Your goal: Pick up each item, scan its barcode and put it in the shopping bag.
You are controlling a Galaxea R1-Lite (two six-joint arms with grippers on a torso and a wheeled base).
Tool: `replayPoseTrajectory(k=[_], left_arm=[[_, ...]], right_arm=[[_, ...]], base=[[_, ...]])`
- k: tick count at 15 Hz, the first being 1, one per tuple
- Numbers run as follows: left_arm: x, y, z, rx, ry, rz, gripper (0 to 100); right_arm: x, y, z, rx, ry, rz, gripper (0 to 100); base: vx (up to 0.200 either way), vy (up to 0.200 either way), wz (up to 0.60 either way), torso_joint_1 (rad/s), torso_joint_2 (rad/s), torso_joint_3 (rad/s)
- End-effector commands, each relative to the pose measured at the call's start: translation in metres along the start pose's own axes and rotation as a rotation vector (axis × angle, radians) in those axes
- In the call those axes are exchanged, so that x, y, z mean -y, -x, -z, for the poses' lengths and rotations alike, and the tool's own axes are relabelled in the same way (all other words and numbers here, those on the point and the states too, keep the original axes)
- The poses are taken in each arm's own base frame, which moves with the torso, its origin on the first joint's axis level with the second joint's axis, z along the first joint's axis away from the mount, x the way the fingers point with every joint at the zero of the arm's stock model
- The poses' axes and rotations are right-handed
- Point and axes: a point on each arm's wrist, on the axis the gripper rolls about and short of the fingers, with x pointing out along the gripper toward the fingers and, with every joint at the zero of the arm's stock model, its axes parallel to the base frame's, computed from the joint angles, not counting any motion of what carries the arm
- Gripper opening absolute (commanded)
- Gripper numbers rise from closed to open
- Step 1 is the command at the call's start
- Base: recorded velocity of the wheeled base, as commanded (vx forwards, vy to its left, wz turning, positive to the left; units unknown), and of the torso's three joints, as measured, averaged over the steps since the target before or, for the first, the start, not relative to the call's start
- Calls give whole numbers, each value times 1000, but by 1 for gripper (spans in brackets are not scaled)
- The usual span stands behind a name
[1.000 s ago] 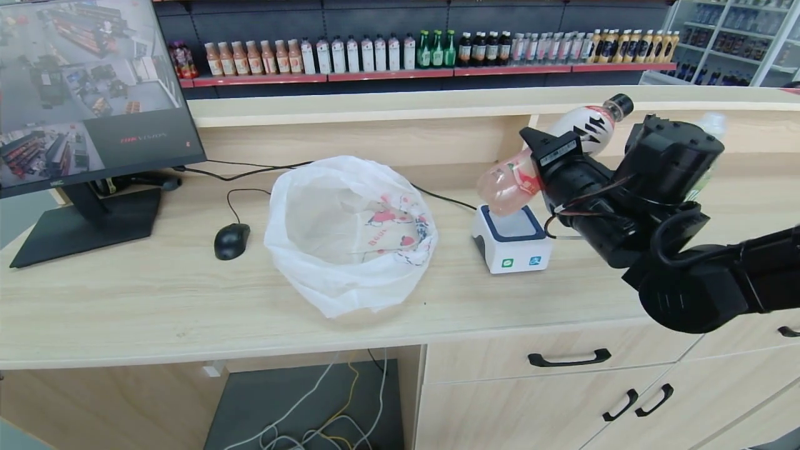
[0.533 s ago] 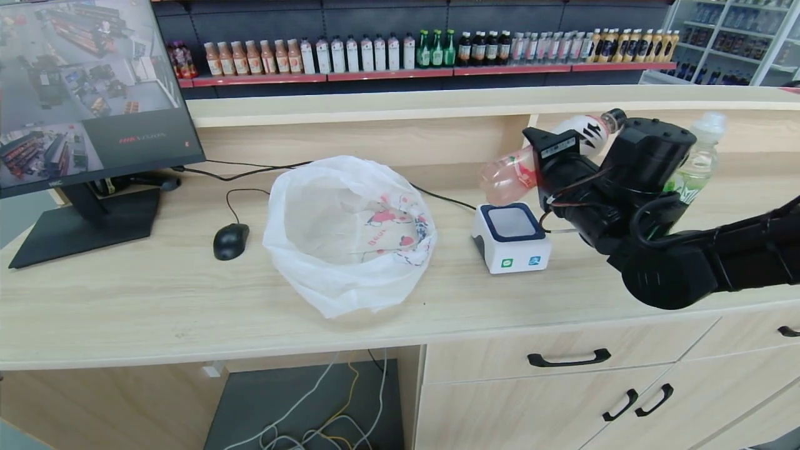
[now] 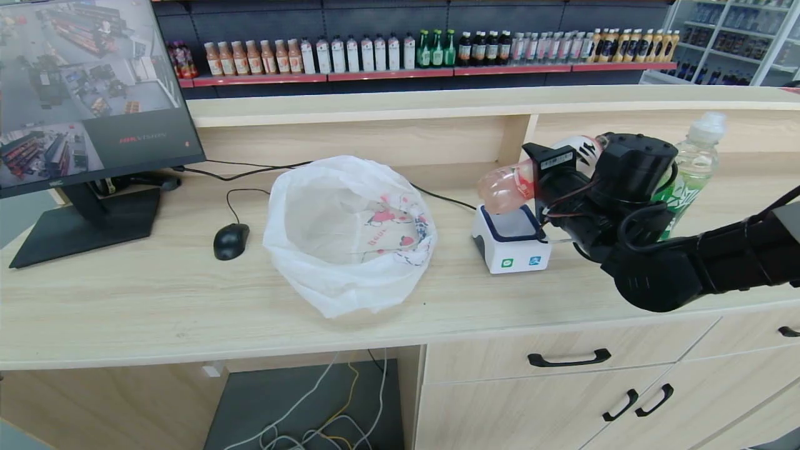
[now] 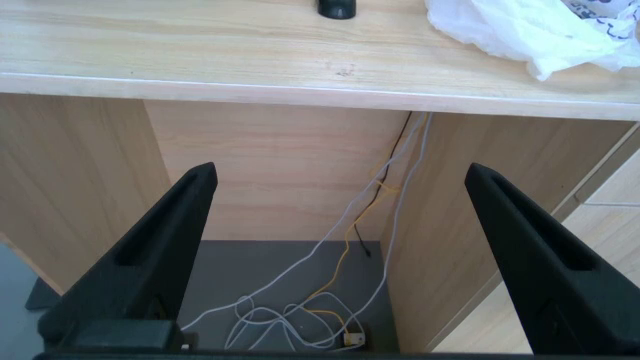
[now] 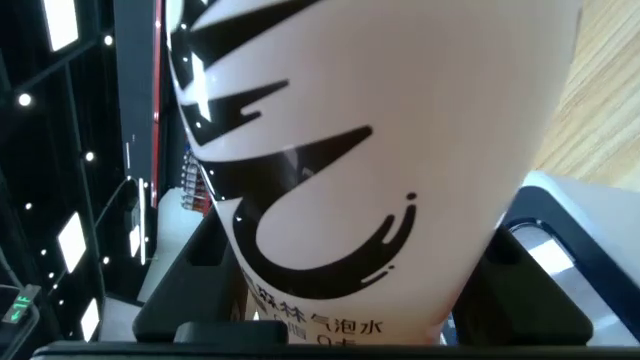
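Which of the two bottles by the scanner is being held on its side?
The pink bottle, clamped sideways in the right tool above the scanner. The green-labelled bottle farther right stands upright.

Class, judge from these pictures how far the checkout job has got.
Done: nothing visibly bagged; the shopping bag looks empty. In hand: the right hand holds the pink bottle tilted over the scanner. Left: bag it, then scan and bag the green bottle standing on the counter.

Drink bottles (image 3: 400,53) are lining the shelves (image 3: 387,75), a scanner (image 3: 512,244) is sitting on the counter (image 3: 156,294), a monitor (image 3: 87,87) is showing aisle feeds: we're watching a shop checkout.
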Motion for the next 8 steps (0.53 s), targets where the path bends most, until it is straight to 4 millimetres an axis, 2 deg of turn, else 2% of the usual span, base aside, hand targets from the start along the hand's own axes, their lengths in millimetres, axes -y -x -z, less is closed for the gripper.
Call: replayPoseTrajectory(k=[1, 5, 8], left_arm=[[0, 0, 0, 0, 1, -1, 100], [0, 0, 0, 0, 1, -1, 100], [0, 0, 0, 0, 1, -1, 100]], right_arm=[[6, -3, 3, -8, 3, 12, 0], [15, -5, 10, -22, 8, 34, 0], [14, -4, 14, -30, 6, 31, 0]], base=[[0, 0, 0, 0, 0, 0], [0, 0, 0, 0, 0, 0], [0, 0, 0, 0, 0, 0]])
